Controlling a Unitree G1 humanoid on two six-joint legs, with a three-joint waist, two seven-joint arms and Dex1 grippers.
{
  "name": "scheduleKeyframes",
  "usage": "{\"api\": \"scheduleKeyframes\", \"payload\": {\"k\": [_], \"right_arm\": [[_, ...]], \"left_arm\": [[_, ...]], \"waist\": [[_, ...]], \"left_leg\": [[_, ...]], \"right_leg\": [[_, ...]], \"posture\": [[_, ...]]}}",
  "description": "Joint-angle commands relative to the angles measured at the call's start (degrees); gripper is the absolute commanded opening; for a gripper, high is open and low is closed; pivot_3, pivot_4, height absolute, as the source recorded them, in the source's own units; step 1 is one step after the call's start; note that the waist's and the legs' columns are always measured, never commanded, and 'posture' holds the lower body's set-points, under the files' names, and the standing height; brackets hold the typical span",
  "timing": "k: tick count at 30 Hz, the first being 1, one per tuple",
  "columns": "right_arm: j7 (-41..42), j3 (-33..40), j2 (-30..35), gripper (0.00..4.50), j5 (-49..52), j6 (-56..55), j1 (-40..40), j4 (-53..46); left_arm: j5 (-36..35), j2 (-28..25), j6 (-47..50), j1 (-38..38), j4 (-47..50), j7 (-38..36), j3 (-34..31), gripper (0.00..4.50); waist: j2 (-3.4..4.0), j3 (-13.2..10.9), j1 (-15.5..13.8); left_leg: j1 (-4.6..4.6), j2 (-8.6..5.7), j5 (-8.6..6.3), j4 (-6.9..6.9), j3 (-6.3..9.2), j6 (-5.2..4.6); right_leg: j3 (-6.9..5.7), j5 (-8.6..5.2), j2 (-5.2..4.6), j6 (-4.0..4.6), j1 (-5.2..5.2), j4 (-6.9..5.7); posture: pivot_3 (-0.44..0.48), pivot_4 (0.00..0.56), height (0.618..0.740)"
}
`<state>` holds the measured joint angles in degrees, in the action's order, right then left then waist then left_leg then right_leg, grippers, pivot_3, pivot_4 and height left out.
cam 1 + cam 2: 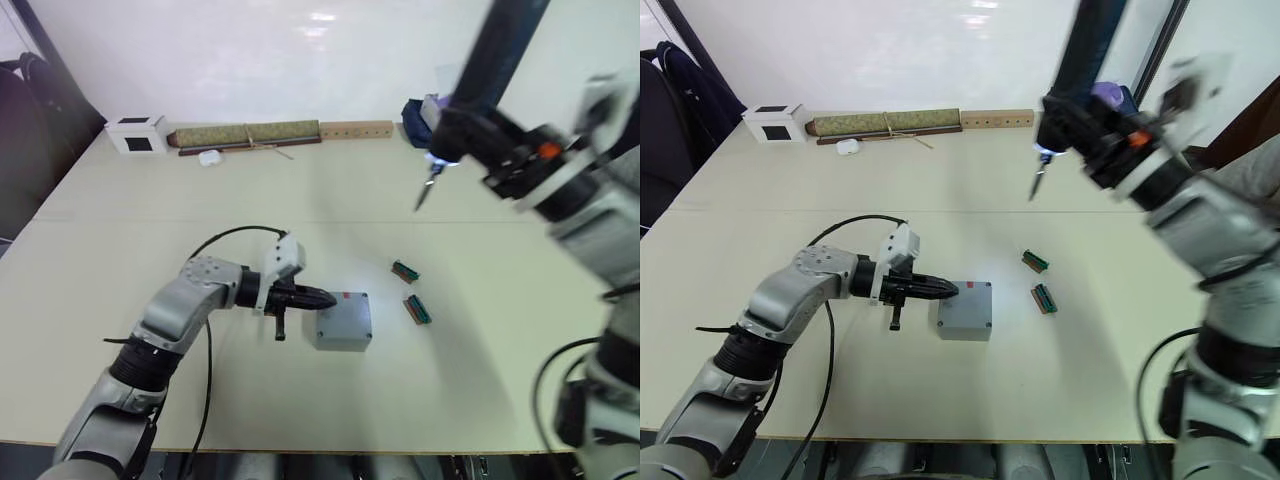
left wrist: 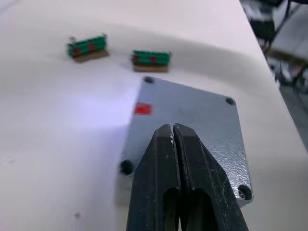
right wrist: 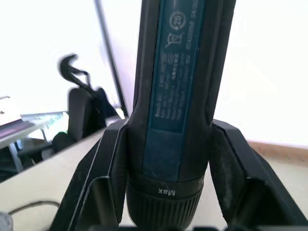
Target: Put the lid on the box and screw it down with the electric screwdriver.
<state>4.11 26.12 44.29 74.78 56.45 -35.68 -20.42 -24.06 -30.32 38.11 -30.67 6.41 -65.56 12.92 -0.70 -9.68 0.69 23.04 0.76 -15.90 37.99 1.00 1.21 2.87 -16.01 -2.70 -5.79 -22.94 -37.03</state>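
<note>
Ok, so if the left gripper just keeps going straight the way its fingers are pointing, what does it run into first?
The lid sitting on the box. The left gripper, fingers shut, points across the lid's top and seems to touch or hover just above it, so it would likely slide over it. Beyond lie two small green parts; height is unclear.

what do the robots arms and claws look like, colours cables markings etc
Both arms have silver-grey metallic shells with black joint bands. The left claw has two tapered glossy black fingers behind a white wrist block, with a black cable looping over the forearm. The right claw has broad matte black fingers and an orange spot at its wrist; a black cable hangs by that arm.
</note>
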Motion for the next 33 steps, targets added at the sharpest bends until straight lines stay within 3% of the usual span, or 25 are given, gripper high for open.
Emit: {"api": "scheduleKeyframes", "payload": {"k": [1, 6, 14, 25, 26, 30, 31, 33], "right_arm": [[0.44, -1.65, 9.60, 1.85, -6.36, 7.31, 5.72, 5.64], [4.52, -6.42, 18.76, 1.85, -11.61, 17.68, 12.45, 12.54], [12.50, -8.97, 18.56, 1.85, -12.77, 27.02, 15.67, 14.63], [17.79, -14.45, 17.78, 1.85, -24.14, 23.76, 15.71, 16.19], [18.21, -14.66, 17.63, 2.85, -25.05, 23.49, 15.73, 16.39], [19.56, -15.38, 16.84, 4.18, -27.91, 22.69, 16.05, 15.89], [19.88, -15.49, 16.76, 4.40, -28.57, 22.44, 16.20, 15.61], [20.51, -15.40, 16.57, 4.40, -29.60, 21.76, 16.35, 15.15]], "left_arm": [[-5.09, 0.08, 3.40, -1.16, 4.78, 0.25, -3.21, 0.00], [-4.79, -1.17, 3.45, 0.36, 8.55, 0.04, -0.81, 0.00], [-0.76, -3.62, -0.87, -0.16, 10.07, -1.02, 3.81, 0.00], [-0.12, -3.92, -1.83, 0.80, 9.57, 0.76, 2.98, 0.00], [-0.22, -3.87, -1.85, 0.70, 9.31, 0.85, 2.87, 0.00], [-0.30, -3.89, -2.33, 0.17, 7.98, 0.65, 2.75, 0.00], [-0.31, -3.90, -2.44, -0.03, 7.65, 0.55, 2.70, 0.00], [-0.32, -3.96, -2.68, -0.39, 6.99, 0.32, 2.57, 0.00]], "waist": [[0.00, 0.00, -0.07], [0.29, -0.17, 0.05], [0.51, -0.34, 0.44], [0.44, -0.38, 0.08], [0.44, -0.38, 0.10], [0.43, -0.39, 0.10], [0.43, -0.39, 0.10], [0.43, -0.39, 0.10]], "left_leg": [[0.17, -0.01, 0.00, 0.01, -0.02, 0.00], [0.42, -0.09, 0.00, 0.03, -0.22, 0.00], [0.31, 0.01, -0.01, 0.03, -0.51, -0.02], [0.37, -0.08, -0.01, 0.06, -0.58, -0.02], [0.37, -0.08, -0.01, 0.07, -0.58, -0.02], [0.37, -0.11, -0.01, 0.07, -0.57, -0.02], [0.37, -0.11, -0.01, 0.07, -0.58, -0.02], [0.37, -0.11, -0.01, 0.07, -0.57, -0.02]], "right_leg": [[0.01, 0.00, -0.01, 0.00, -0.17, -0.02], [0.13, 0.02, -0.09, -0.03, -0.51, -0.04], [0.30, 0.02, 0.32, -0.03, -0.61, -0.17], [0.31, 0.03, 0.10, -0.06, -0.60, -0.10], [0.31, 0.03, 0.11, -0.06, -0.60, -0.10], [0.30, 0.03, 0.14, -0.06, -0.60, -0.11], [0.30, 0.03, 0.14, -0.06, -0.60, -0.11], [0.30, 0.03, 0.14, -0.06, -0.60, -0.12]], "posture": [[0.000, 0.150, 0.740], [0.000, 0.150, 0.740], [0.000, 0.150, 0.740], [0.000, 0.150, 0.740], [0.000, 0.150, 0.740], [0.000, 0.150, 0.740], [0.000, 0.150, 0.740], [0.000, 0.150, 0.740]]}}
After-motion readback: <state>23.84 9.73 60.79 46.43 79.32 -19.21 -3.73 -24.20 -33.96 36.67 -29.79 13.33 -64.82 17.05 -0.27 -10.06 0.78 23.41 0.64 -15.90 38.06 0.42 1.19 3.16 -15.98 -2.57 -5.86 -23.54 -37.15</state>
